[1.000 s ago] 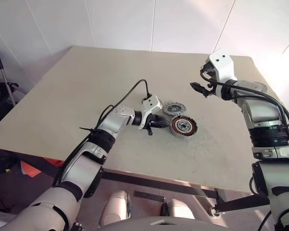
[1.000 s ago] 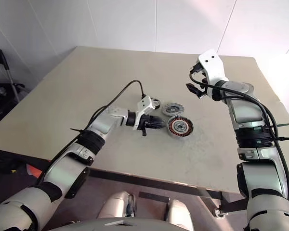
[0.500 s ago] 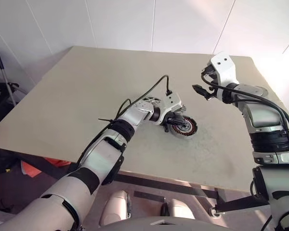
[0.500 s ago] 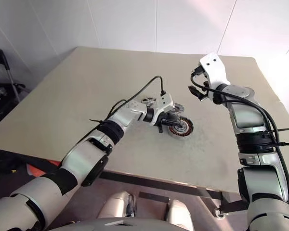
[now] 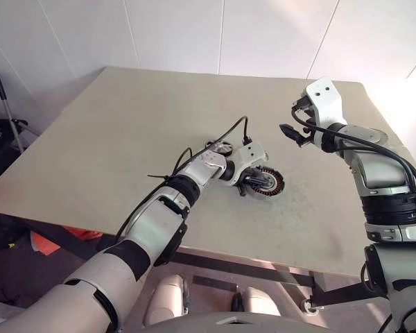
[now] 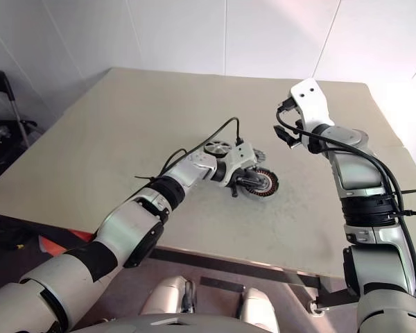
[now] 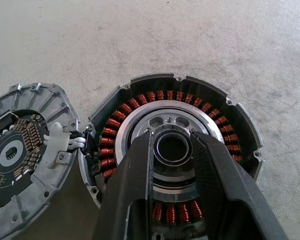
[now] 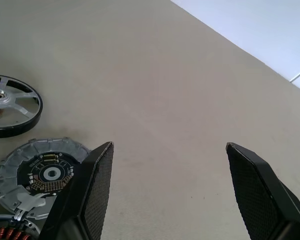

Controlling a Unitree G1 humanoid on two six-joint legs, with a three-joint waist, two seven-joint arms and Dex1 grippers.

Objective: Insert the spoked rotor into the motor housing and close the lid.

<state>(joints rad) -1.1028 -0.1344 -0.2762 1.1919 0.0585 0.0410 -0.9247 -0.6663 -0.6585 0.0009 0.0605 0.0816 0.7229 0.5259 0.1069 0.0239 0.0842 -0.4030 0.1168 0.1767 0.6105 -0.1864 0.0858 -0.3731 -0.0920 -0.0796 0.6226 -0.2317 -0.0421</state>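
- Left wrist view looks down on the motor housing [image 7: 155, 95]; the left gripper [image 7: 172, 140] is now directly above it, while a second ago it was beside the housing, on the side of the left arm
- Its fingers [image 7: 135, 180] are closed on a small metal ring [image 7: 172, 161], with one finger on each side, and the ring is over the centre hub of the housing
- I judge that the ring is being seated first, so the rotor step has not begun yet
- The spoked rotor [image 8: 10, 105] lies flat on the surface [image 5: 125, 125], untouched, just left of the lid [image 8: 45, 172]
- The lid lies touching the rim of the housing, with its circuit side up, and white wires join the two
- The right gripper [image 8: 169, 145] has kept its place above the surface, well apart from the parts, with its fingers wide open and nothing between them
- I can read no brand or label; the marks on the circuit board of the lid are too small to make out
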